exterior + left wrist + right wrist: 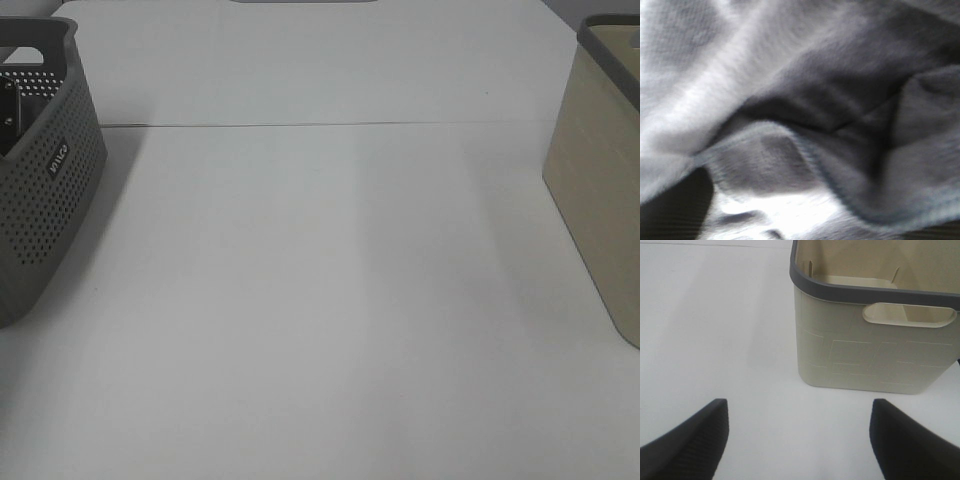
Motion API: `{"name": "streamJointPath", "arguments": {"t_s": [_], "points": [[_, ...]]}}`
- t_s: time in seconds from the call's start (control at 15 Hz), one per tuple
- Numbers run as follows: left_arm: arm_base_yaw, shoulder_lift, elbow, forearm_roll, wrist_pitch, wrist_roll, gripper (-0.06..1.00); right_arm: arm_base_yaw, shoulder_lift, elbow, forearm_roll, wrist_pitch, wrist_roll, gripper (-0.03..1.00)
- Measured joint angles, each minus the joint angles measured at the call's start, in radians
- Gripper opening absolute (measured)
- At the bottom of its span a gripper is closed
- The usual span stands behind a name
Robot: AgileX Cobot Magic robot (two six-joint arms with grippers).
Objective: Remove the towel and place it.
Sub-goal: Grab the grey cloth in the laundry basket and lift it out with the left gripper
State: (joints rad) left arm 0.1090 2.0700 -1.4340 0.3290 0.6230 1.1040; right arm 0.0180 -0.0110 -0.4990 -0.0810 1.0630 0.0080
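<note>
Several folds of the towel [840, 100] are crowded against the left gripper [805, 227]. Its grip cannot be told. The right gripper [800, 440] is spread open.

Tabletop [320, 300]: broad open run through the middle from front edge to back edge, with nothing standing on it. The left edge is blocked by a grey perforated basket [55, 190] with tall walls and an open top. The right edge is blocked by a beige bin [600, 200] with a grey rim, also open at the top. Basket and bin sit well apart, leaving a wide lane between them. The right gripper [800, 410] has its fingers spread over bare tabletop. The bin wall is straight ahead of it, with a handle slot [907, 315] in the near wall and the mouth unobstructed. In the left wrist view, folds of the towel [830, 100] crowd the whole frame close against the camera, and no gap shows.
</note>
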Motion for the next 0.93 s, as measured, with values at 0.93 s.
{"name": "streamJointPath", "arguments": {"t_s": [0.93], "points": [[-0.014, -0.254, 0.000, -0.013, 0.011, -0.120, 0.02, 0.000, 0.000, 0.000, 0.000, 0.000, 0.000, 0.75]]}}
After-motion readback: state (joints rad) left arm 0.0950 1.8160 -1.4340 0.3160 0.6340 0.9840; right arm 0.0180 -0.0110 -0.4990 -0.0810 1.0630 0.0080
